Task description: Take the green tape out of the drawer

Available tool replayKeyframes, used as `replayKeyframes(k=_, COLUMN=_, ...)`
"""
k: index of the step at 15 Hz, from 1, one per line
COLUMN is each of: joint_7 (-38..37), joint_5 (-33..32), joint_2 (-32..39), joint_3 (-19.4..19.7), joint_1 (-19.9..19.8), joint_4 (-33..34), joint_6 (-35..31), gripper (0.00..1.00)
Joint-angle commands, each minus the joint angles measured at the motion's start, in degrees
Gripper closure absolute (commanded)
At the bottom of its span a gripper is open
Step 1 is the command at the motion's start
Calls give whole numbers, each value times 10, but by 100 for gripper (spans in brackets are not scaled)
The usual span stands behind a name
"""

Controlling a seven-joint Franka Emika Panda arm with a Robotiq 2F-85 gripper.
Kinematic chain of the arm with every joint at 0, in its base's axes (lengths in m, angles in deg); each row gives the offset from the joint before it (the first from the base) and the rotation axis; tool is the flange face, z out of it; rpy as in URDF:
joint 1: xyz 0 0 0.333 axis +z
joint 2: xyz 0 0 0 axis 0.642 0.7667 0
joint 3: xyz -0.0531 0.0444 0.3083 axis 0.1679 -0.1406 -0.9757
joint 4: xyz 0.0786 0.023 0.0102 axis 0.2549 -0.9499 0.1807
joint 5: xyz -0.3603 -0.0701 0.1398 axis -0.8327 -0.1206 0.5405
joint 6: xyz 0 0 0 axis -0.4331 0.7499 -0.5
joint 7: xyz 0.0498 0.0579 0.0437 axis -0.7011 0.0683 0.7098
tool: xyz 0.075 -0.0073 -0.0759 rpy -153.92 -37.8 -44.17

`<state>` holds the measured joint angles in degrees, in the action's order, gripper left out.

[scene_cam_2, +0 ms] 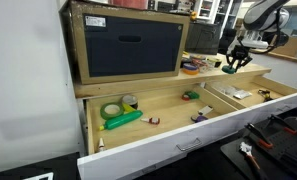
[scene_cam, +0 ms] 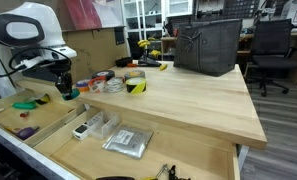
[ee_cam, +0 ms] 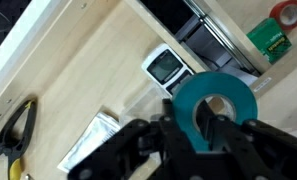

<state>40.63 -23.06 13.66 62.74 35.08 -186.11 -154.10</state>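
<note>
Currently grips green tape (ee_cam: pixel 193 95) with clenched tool (ee_cam: pixel 203 135) above drawer (ee_cam: pixel 78 60). Partly masks white device (ee_cam: pixel 166 66) behind; leaves silver packet (ee_cam: pixel 88 140), pliers (ee_cam: pixel 13 130) and red roll (ee_cam: pixel 285 12) clear. Presents ring face-on, hole axis toward wrist camera.

One green tape (ee_cam: pixel 216 100). One red tape roll (ee_cam: pixel 286 12), one green tape box (ee_cam: pixel 272 42), one white screened device (ee_cam: pixel 166 66), one silver packet (ee_cam: pixel 93 138), one pair of pliers (ee_cam: pixel 16 135). Two drawers (scene_cam_2: pixel 158 143), one yellow-black roll (scene_cam: pixel 136 85) on the tabletop (scene_cam: pixel 198 100).
</note>
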Motion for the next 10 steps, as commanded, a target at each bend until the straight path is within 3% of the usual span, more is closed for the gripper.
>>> replayKeyframes(k=1, joint_7=0, joint_5=2, joint_2=0, joint_3=-4, joint_1=-3, joint_4=4, joint_6=1, gripper=72)
replayKeyframes(k=6, joint_7=0, joint_5=1, joint_2=5, joint_3=-3, joint_1=-3, joint_4=3, joint_6=1, gripper=72)
replayKeyframes(k=7, joint_7=0, joint_5=1, joint_2=5, joint_3=-3, joint_1=-3, joint_4=3, joint_6=1, gripper=93)
replayKeyframes(k=10, joint_7=-11, joint_5=4, joint_2=19, joint_3=-11, joint_1=5, joint_4=13, joint_6=-13, gripper=93)
